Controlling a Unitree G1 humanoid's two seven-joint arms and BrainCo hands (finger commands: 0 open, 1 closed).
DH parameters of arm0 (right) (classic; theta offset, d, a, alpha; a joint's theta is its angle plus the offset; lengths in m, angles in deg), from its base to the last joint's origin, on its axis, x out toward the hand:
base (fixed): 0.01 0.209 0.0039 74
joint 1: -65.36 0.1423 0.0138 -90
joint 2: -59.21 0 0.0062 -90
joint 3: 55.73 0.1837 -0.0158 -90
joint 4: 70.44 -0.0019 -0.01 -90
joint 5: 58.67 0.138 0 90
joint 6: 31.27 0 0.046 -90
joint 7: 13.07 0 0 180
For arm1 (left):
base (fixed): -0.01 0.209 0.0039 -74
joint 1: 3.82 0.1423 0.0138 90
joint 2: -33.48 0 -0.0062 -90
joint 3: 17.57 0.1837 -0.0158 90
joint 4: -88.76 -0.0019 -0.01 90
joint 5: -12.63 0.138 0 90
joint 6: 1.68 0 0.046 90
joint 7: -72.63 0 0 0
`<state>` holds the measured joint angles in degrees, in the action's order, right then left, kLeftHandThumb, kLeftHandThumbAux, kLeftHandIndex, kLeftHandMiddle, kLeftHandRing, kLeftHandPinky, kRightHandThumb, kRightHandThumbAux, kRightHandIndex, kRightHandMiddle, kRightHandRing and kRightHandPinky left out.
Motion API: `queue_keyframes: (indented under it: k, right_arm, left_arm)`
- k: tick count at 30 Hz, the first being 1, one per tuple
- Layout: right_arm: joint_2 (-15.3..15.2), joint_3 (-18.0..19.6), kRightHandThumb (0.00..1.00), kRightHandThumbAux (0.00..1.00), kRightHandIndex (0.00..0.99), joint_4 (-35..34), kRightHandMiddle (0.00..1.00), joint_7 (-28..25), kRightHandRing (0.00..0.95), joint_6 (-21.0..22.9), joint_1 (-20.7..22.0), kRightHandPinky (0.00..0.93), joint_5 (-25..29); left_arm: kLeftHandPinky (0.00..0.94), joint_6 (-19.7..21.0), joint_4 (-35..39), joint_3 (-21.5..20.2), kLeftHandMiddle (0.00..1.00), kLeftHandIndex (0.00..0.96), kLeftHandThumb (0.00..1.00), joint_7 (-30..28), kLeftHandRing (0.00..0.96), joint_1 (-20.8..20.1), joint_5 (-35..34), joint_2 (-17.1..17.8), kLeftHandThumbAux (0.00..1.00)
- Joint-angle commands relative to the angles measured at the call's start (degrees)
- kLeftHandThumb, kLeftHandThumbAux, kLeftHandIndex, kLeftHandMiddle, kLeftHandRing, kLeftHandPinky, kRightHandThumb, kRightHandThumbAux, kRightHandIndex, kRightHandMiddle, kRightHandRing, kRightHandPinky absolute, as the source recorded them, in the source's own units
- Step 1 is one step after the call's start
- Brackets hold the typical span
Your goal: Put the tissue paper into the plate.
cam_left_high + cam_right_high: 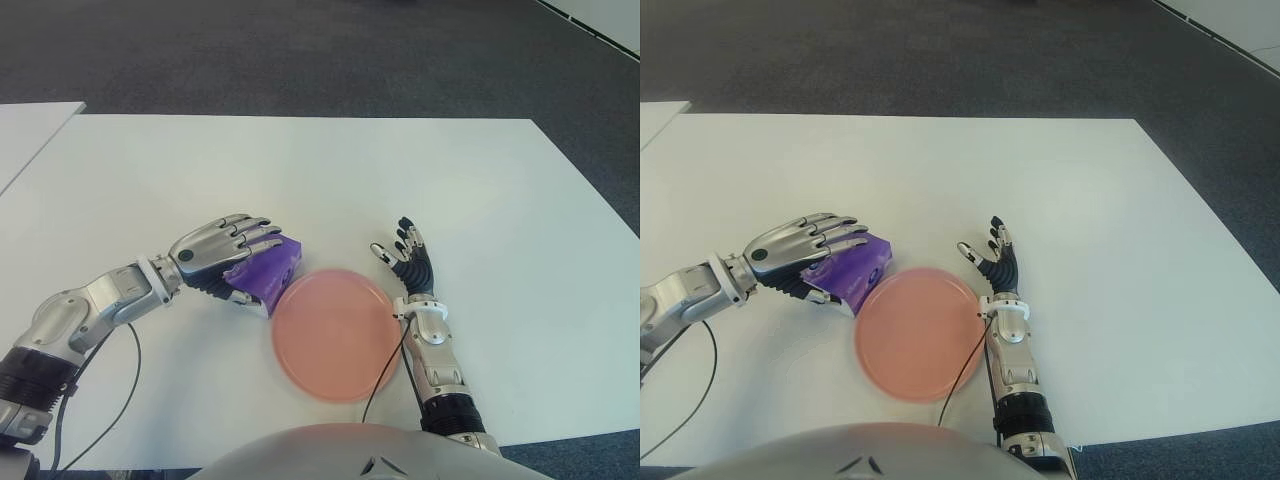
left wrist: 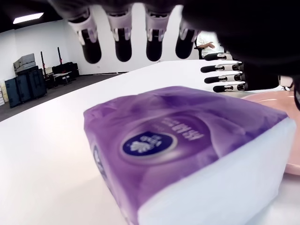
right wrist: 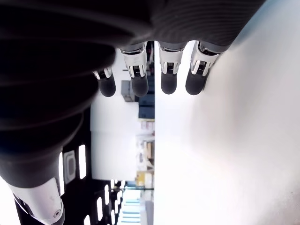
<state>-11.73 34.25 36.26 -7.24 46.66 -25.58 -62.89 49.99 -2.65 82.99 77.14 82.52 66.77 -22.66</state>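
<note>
Your left hand (image 1: pixel 225 255) sits over the purple tissue pack (image 1: pixel 268 271), fingers extended above it and not closed around it. You have the pack lying on the white table (image 1: pixel 300 170), touching the left rim of the pink plate (image 1: pixel 335 335). Your right hand (image 1: pixel 408 262), right of the plate, has its fingers spread wide and holds nothing.
</note>
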Motion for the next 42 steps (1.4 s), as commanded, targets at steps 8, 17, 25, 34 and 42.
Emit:
queue_keyframes:
  k: [8,17,25,34,42]
  right_arm:
    - [0.64,-0.59,0.071,0.722,0.058,2.06,0.048,-0.55,0.01,5.66,-4.08,0.0,0.42]
    - [0.36,-0.93,0.061,0.705,0.056,1.17,0.049,-0.68,0.007,6.1,-4.5,0.0,0.38]
    - [-0.15,-1.12,0.045,0.701,0.052,0.91,0.042,-0.54,0.0,6.08,-4.43,0.0,0.07]
    - [-0.17,-0.98,0.053,0.711,0.05,1.06,0.04,-0.01,0.003,7.4,-4.14,0.0,-0.09]
    - [0.11,-0.84,0.064,0.712,0.056,1.21,0.044,0.06,0.003,7.56,-3.97,0.0,0.2]
  left_arm:
    - [0.0,0.18,-0.89,1.84,0.0,0.0,0.232,0.3,0.0,-0.49,1.47,-0.06,0.224]
    - [0.0,0.05,-1.07,2.43,0.0,0.0,0.246,-0.16,0.0,-0.5,1.43,0.26,0.221]
    - [0.0,-0.01,-1.13,2.91,0.0,0.0,0.255,-0.79,0.0,-0.32,1.47,0.55,0.226]
    - [0.0,-0.46,-1.29,4.01,0.0,0.0,0.257,-1.38,0.0,-0.75,3.06,1.32,0.216]
    - [0.0,-1.03,-2.11,5.34,0.0,0.0,0.247,-1.62,0.0,-1.43,3.62,1.89,0.214]
